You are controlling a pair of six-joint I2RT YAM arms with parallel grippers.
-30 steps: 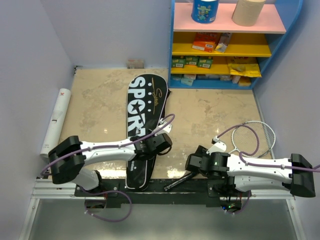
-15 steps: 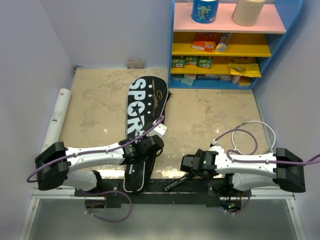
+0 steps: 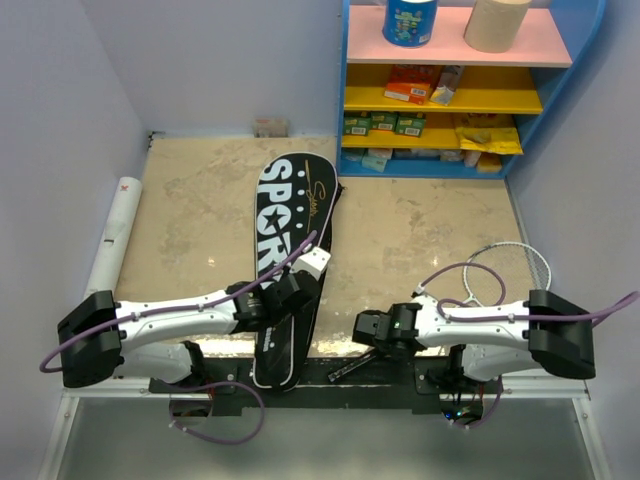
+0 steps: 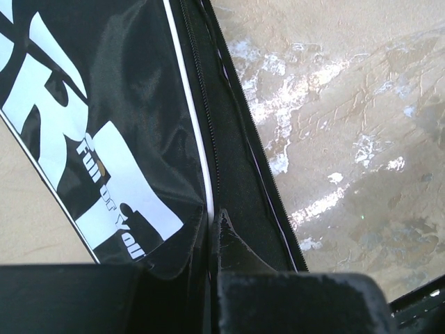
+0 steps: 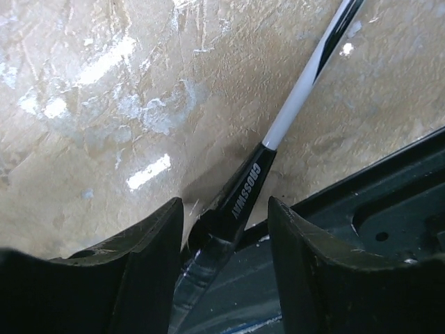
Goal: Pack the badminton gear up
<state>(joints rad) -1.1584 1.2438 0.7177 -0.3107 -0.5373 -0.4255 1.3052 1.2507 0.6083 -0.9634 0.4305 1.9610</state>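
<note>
The black racket bag point(image 3: 290, 205) lettered SPORT lies lengthwise down the middle of the floor. My left gripper point(image 3: 283, 300) point(image 4: 212, 217) is shut on the bag's zipped edge point(image 4: 229, 202) near its narrow end. A silver-framed racket has its head point(image 3: 522, 262) at the right. Its black handle point(image 3: 345, 367) point(image 5: 240, 202) reaches onto the base rail, and my right arm hides most of the shaft. My right gripper point(image 3: 364, 329) point(image 5: 226, 209) straddles the handle, open, with a gap showing on the right side. A long white tube point(image 3: 112, 238) lies along the left wall.
A blue shelf unit point(image 3: 450, 100) with boxes and packets stands at the back right, a blue-wrapped roll point(image 3: 410, 20) and a beige roll point(image 3: 497, 22) on top. The black base rail point(image 3: 320, 378) runs along the near edge. Purple walls close in both sides.
My left arm has shifted only a little, still gripping the bag. The right gripper has slid left over the racket handle and its jaws have narrowed.
</note>
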